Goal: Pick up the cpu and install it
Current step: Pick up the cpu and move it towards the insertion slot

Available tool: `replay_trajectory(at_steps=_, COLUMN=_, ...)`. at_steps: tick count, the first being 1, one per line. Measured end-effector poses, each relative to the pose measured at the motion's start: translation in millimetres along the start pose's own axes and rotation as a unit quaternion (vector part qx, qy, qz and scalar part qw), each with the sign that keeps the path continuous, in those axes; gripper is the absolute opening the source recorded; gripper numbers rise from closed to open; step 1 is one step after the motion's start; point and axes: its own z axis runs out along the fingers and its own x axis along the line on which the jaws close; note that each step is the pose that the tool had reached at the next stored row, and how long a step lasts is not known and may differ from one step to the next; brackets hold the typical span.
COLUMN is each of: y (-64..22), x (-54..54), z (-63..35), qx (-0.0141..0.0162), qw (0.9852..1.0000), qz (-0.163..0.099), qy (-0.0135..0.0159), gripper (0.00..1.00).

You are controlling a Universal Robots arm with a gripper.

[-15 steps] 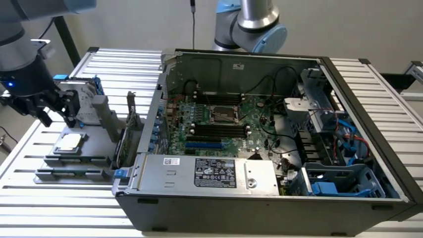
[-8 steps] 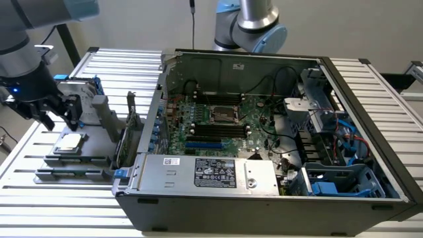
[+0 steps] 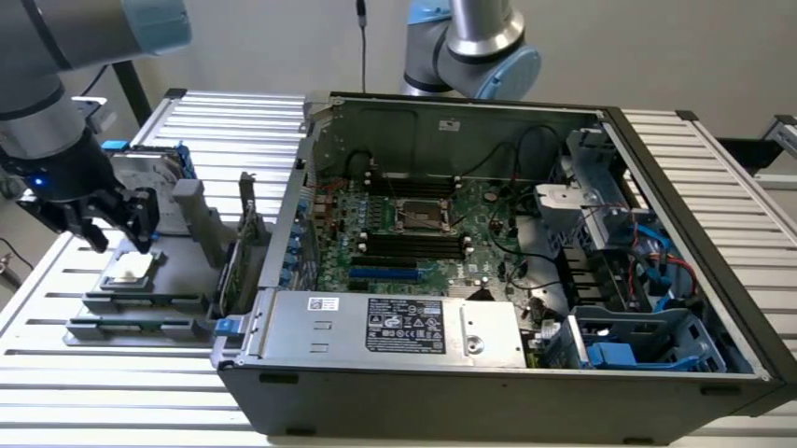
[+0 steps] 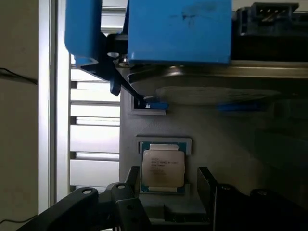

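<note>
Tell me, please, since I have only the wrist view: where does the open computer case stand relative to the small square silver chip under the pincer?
Observer: The open dark grey metal computer case lies to the exterior view's right of the small flat square silver-topped cpu.
Operator: Thank you. Is the pincer touching the chip?
Observer: It appears not. The black pincer hangs open just above it, with its fingertips seemingly clear of the metal top.
Operator: Is there a socket in that case?
Observer: Yes, a square metal-framed socket sits near the middle of the green motherboard, and long dark slots flank it.
</note>
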Motion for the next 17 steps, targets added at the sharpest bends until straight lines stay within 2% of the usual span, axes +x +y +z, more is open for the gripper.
replay_trajectory(at_steps=6, y=-0.8, x=0.4, z=11.0, qx=0.0000, qw=1.0000, qz=0.000, qy=0.0000, gripper=0.60)
replay_trajectory(at_steps=12, y=-5.9, x=0.4, z=20.9, qx=0.0000, qw=1.0000, qz=0.000, qy=0.0009, gripper=0.60)
replay_trajectory(at_steps=14, y=-6.3, x=0.4, z=22.3, qx=-0.0001, qw=1.0000, qz=0.000, qy=0.0009, gripper=0.61)
replay_trajectory(at_steps=15, y=-6.3, x=0.5, z=22.5, qx=-0.0002, qw=1.0000, qz=0.000, qy=0.0010, gripper=0.67)
replay_trajectory(at_steps=17, y=-6.4, x=0.4, z=23.3, qx=-0.0006, qw=1.0000, qz=0.000, qy=0.0009, gripper=0.67)
